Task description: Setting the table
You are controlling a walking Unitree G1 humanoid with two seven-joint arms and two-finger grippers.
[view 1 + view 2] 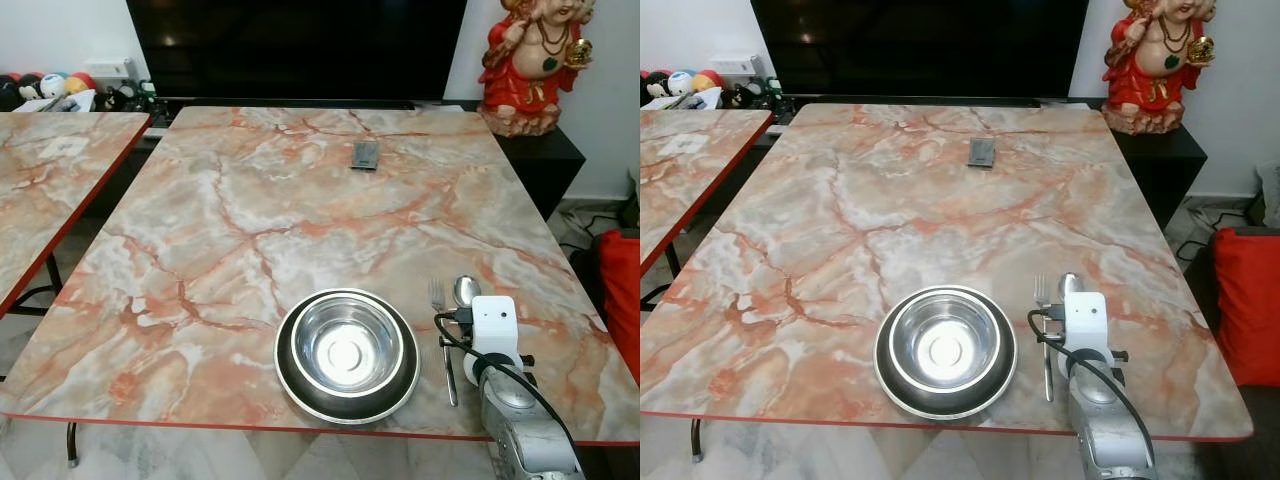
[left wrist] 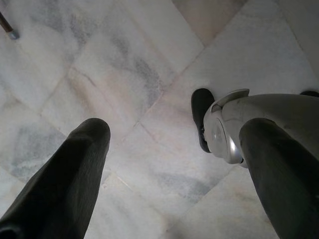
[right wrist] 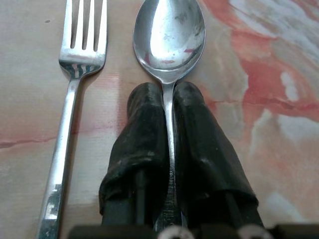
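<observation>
Right gripper (image 3: 169, 99) pinching spoon (image 3: 169, 37) handle, fork (image 3: 82, 45) beside, no legible writing.

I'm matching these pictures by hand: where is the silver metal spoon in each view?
Left eye view: silver metal spoon, bowl just beyond the right gripper's white wrist.
Right eye view: same spot.
Right wrist view: handle clamped between the black fingers, bowl ahead.
Left wrist view: floor there, no spoon.
Shared landmark: silver fork beside it.
</observation>
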